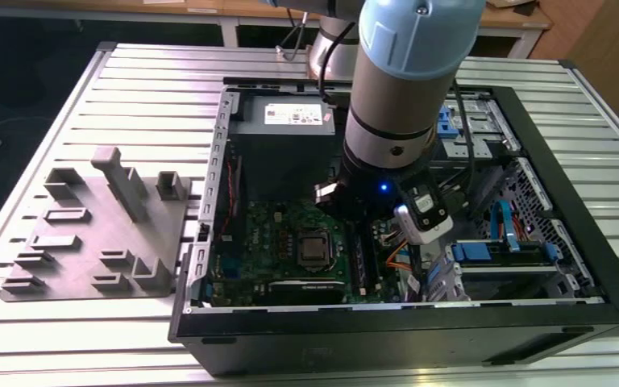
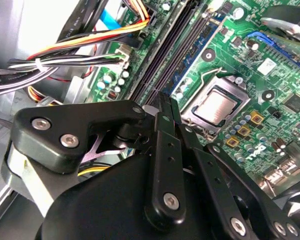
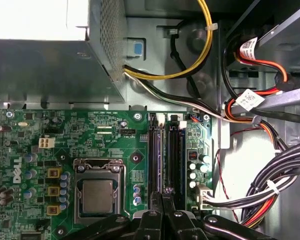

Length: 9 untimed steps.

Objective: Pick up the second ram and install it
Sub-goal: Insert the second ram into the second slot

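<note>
Gripper [image 3: 162, 196]: narrow, fingers pressed together, low inside PC case [image 1: 580, 234], right over memory slots [image 3: 175, 150].
Second ram: cannot tell whether slotted or under the fingertips.
Holder block [image 1: 78, 242]: beside case.

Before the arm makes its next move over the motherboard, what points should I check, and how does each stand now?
1. Pincer over the memory slots: ok.
2. Second ram in the pincer's grip: cannot tell.
3. Slot end latches open: cannot tell.
4. Cable bundle lies beside the slots, not across them: ok.
5. Grey holder block stands outside the computer case, apart from the arm: ok.
</note>
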Tool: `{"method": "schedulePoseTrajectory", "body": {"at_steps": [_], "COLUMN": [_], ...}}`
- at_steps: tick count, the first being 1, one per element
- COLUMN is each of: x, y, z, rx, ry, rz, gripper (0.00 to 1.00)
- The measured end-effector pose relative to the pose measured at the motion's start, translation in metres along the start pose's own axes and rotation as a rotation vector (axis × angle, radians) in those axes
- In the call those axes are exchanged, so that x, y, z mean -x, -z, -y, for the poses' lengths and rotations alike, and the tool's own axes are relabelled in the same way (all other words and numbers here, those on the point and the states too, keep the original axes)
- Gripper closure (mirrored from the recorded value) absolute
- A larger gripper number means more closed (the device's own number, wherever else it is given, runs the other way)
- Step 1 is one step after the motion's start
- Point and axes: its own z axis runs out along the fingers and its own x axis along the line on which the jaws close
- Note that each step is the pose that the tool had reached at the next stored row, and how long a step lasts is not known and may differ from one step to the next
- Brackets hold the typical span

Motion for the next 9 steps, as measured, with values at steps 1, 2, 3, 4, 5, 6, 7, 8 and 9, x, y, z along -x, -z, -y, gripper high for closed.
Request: {"method": "schedulePoseTrajectory", "body": {"at_steps": [1,2,3,4,5,6,7,8,9], "x": [0.0001,0.0003,0.0004,0.0004,0.0005,0.0005,0.0005,0.0005,0.0004], "y": [-0.0005,-0.0009,-0.0012,-0.0017,-0.0022,-0.0027,-0.0031,-0.0035,-0.0039], "z": [-0.0001,-0.0002,-0.0003,-0.0004,-0.0006,-0.0008,-0.001,-0.0011,-0.0013], "rx": [0.0,0.0,-0.0001,0.0001,0.0002,0.0004,0.0006,0.0009,0.0011], "ry": [0.0,0.0,0.0,0.0,0.0,0.0,0.0,0.0,0.0], "rz": [0.0,0.0,0.0,0.0,0.0,0.0,0.0,0.0,0.0], "gripper": [0.92,0.92,0.92,0.92,0.92,0.92,0.92,0.92,0.92]}}
